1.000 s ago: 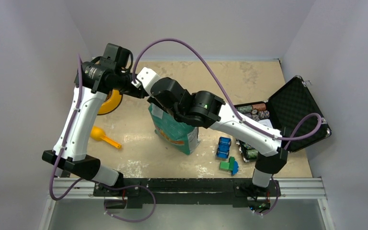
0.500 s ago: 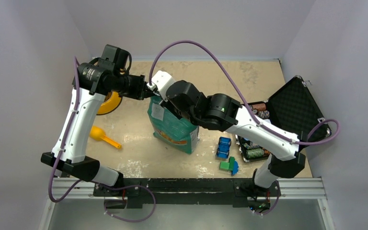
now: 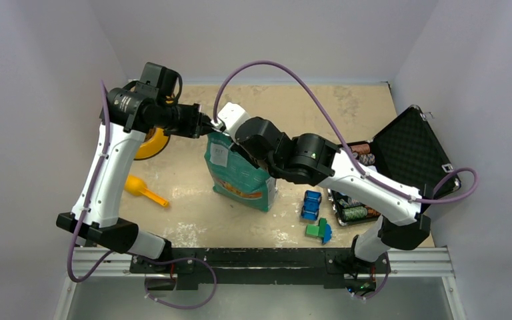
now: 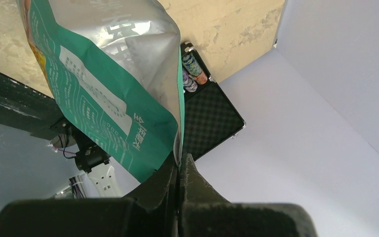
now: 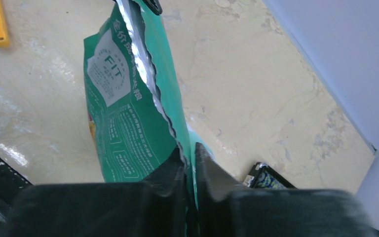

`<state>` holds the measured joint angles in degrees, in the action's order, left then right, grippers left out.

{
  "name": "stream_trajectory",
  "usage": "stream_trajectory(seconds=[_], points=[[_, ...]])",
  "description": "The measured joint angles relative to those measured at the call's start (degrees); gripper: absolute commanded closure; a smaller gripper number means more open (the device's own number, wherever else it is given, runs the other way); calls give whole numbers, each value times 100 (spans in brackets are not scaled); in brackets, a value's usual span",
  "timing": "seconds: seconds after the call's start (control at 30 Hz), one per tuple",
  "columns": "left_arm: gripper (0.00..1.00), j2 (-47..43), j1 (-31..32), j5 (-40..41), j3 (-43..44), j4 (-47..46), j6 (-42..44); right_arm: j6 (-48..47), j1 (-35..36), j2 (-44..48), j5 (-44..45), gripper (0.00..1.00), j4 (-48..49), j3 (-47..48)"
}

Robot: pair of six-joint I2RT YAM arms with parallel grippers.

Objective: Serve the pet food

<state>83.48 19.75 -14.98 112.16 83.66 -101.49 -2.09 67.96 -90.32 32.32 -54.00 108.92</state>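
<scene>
The teal-green pet food bag (image 3: 240,177) stands upright in the middle of the table. It also shows in the left wrist view (image 4: 108,89) and the right wrist view (image 5: 128,123). My left gripper (image 3: 208,125) is shut on one end of the bag's top edge (image 4: 179,160). My right gripper (image 3: 239,143) is shut on the wavy torn top edge further along (image 5: 190,153). The silver lining shows along the opening. The kibble itself is hidden inside the bag.
A yellow bowl (image 3: 152,141) sits at the left behind my left arm. A yellow scoop (image 3: 145,191) lies left of the bag. An open black case (image 3: 400,160) with stacked poker chips is at the right. Blue (image 3: 311,205) and green (image 3: 319,230) toys lie right of the bag.
My right gripper has shifted a little to the right at the bag's top. My right arm's elbow has swung out to the right. The bag's top has followed.
</scene>
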Motion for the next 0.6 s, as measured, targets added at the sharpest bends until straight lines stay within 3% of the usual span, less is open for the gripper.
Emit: stream_trajectory(seconds=[0.33,0.37,0.4,0.43,0.5,0.6], points=[[100,-28,17,15,-24,-13,-52,815,-101,33,96,100,-264,68],[100,-35,28,-2,-31,-26,-52,946,-138,37,61,88,-306,79],[100,-35,28,-9,-35,-35,-52,1005,-164,46,46,86,-293,72],[100,-35,28,-2,-39,-42,-55,1051,-181,70,46,87,-236,17],[100,-35,17,31,-44,-44,-81,1108,-229,197,120,99,-278,-133],[100,-35,24,-39,-44,-66,-98,1244,-297,350,92,100,-354,-229]])
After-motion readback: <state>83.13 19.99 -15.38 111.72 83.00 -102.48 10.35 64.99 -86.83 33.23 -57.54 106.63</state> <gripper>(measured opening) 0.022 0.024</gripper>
